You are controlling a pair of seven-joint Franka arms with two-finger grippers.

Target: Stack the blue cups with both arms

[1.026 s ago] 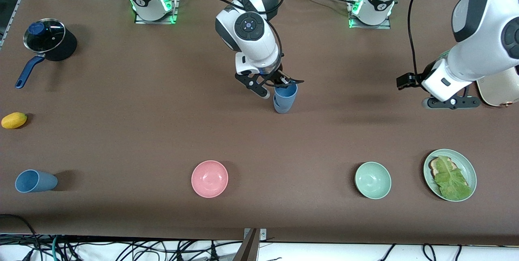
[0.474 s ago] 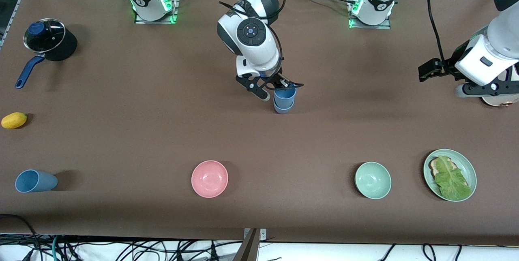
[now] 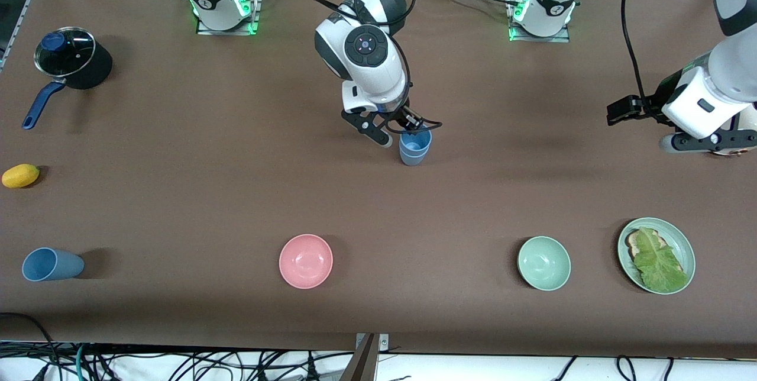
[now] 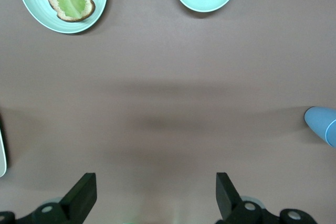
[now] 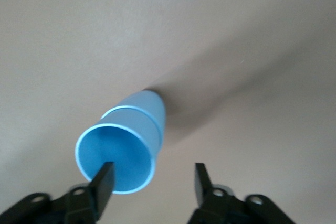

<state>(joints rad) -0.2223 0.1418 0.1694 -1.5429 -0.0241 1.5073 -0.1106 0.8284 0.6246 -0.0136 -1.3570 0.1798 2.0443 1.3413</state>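
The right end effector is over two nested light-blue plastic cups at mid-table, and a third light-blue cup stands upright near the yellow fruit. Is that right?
Not quite. The front view shows the third light-blue plastic cup lying on its side, not upright. The right end effector is over the two nested light-blue plastic cups, as stated.

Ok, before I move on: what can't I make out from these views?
- Front view: the pale object under the left hand is mostly hidden by that arm and cut off by the edge.
- Left wrist view: the stacked blue cups are cut off by the edge.
- Right wrist view: whether the open right hand touches the top cup.
- Front view: the pot contents, under its lid.
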